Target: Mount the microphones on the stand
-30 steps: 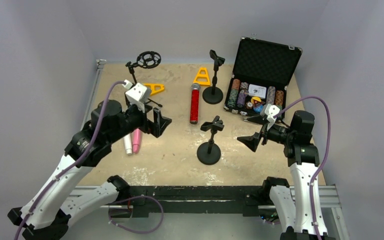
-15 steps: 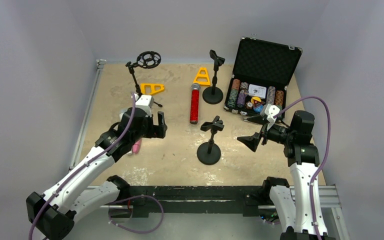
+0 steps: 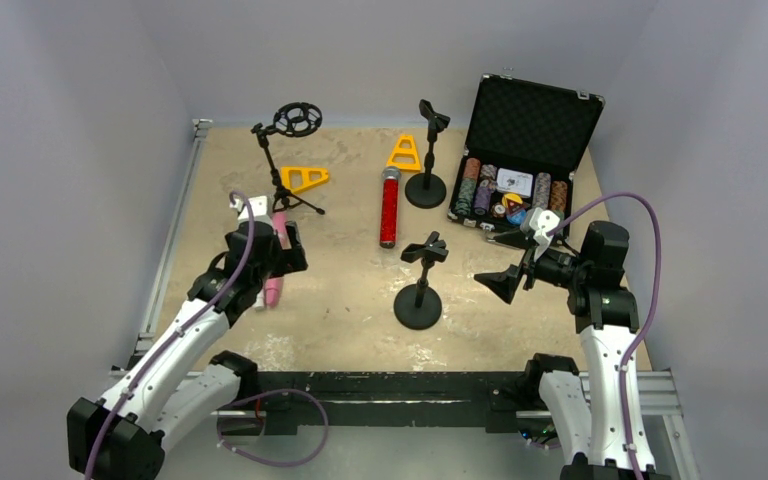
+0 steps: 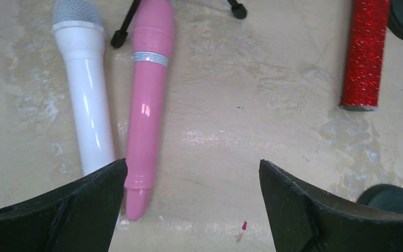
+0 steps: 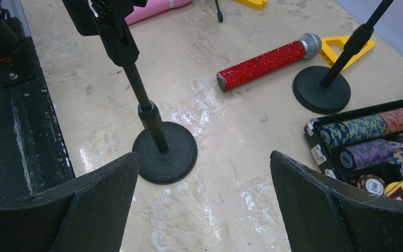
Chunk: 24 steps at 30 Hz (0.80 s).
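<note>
The pink microphone (image 4: 147, 105) and the white microphone (image 4: 86, 100) lie side by side on the table, heads pointing away. My left gripper (image 4: 191, 178) hovers open over their tail ends, its left finger by the pink one's tip and nothing between the jaws. From above, that gripper (image 3: 285, 250) covers the middle of the pink microphone (image 3: 273, 290). The glittery red microphone (image 3: 388, 212) lies flat mid-table. A black stand (image 3: 420, 285) with a clip top stands near the centre. My right gripper (image 3: 500, 262) hangs open to its right, holding nothing.
A second round-base stand (image 3: 428, 160) is to the right of the red microphone, and a tripod stand (image 3: 282, 160) with a ring mount is at the back left. Two orange triangles (image 3: 305, 178) lie near them. An open case of poker chips (image 3: 520, 150) sits at the back right.
My left arm has swung left and lowered, turning its open gripper down over the pink and white microphones. The right arm has stayed still.
</note>
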Each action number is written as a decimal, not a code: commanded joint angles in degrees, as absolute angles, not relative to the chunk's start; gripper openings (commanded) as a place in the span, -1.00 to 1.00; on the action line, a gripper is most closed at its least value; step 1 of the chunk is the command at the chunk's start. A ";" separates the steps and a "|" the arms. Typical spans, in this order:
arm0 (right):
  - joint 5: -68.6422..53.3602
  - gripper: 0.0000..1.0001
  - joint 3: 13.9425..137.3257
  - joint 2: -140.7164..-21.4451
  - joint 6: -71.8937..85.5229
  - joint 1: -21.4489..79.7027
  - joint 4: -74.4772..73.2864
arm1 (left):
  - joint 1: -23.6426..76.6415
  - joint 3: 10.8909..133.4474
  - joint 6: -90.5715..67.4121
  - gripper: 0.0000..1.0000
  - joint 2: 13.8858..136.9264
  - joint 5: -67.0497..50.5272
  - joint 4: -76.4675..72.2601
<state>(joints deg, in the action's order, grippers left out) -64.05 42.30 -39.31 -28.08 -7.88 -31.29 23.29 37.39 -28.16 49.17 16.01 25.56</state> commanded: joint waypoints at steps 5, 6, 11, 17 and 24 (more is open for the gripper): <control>-64.51 0.96 44.04 -38.58 -27.86 -7.65 -30.15 | 14.97 36.72 -31.81 0.98 51.68 18.40 21.74; -64.47 0.96 44.03 -38.56 -27.84 -7.65 -30.15 | 14.08 36.72 -32.22 0.97 52.40 18.00 21.59; -64.47 0.96 44.08 -38.55 -27.81 -7.64 -30.15 | 12.25 36.40 -34.32 0.96 56.19 18.05 21.38; -64.43 0.96 44.29 -38.21 -28.05 -7.62 -30.54 | 10.24 37.11 -37.14 0.90 61.86 19.53 21.84; -64.58 0.95 44.31 -37.79 -28.60 -7.65 -30.90 | 9.58 38.59 -36.68 0.71 68.22 16.73 21.31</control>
